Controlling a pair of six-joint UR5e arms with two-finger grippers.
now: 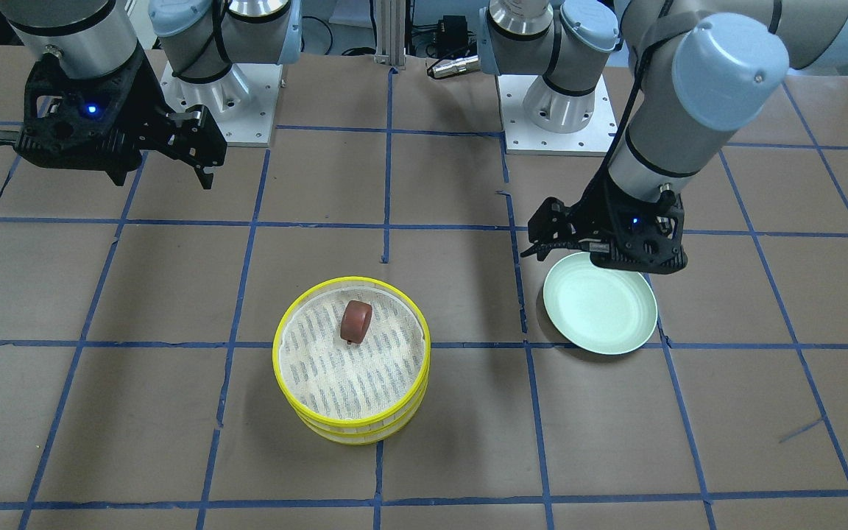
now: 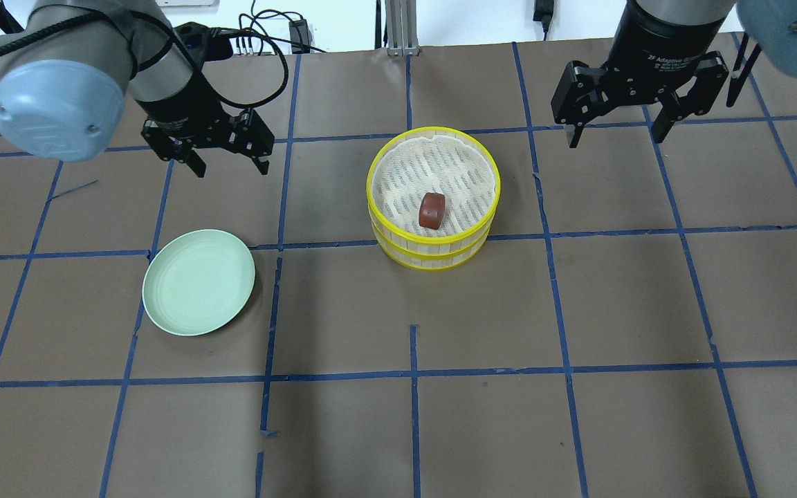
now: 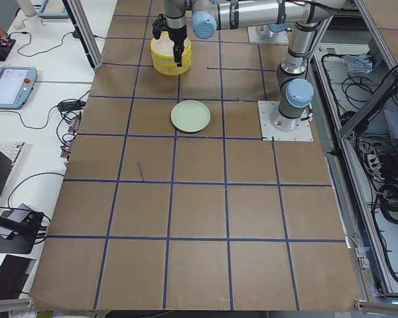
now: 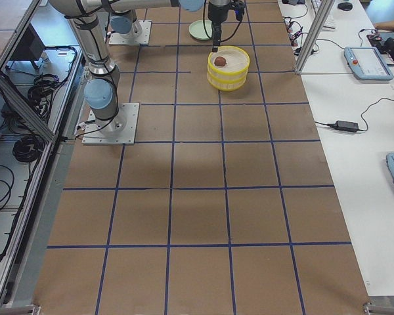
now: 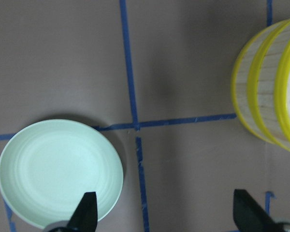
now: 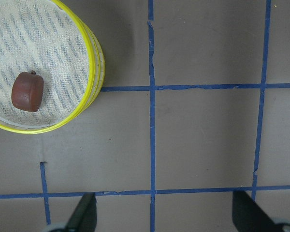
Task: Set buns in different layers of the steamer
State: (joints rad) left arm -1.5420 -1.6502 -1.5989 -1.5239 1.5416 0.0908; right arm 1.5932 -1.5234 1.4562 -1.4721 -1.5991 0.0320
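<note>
Reddish-brown bun (image 2: 432, 209): sits on the mesh liner (image 2: 405, 173) of the top tray (image 2: 433, 238), tipped on its edge, off centre toward the robot's side, clear of the yellow rim.

Steamer (image 2: 402, 243): stands as two yellow-rimmed trays, the top tray stacked squarely on the lower tray (image 2: 433, 261). Placed about midway between the table's left and right ends in the overhead view, and closer to the operators' edge than to the robot's edge in both side views.

Plate (image 2: 198, 282): pale green, lying flat on the table (image 2: 578, 429), well apart from the steamer, toward the table's left end and a little nearer the robot's edge.

Left gripper (image 2: 231, 169): raised off the table close to the plate. Jaws spread wide with nothing between them. In the left wrist view, one fingertip (image 5: 87, 212) overlaps the plate's rim and the steamer's wall shows at the far side of the picture.

Right gripper (image 2: 613, 140): raised off the table on the steamer's right-end side, well apart from it. Jaws spread wide, gripping nothing. In the right wrist view, steamer and bun appear in the upper left corner, away from both fingertips.

Tape lines (image 2: 412, 373): blue, crossing the brown surface in a grid of squares.
</note>
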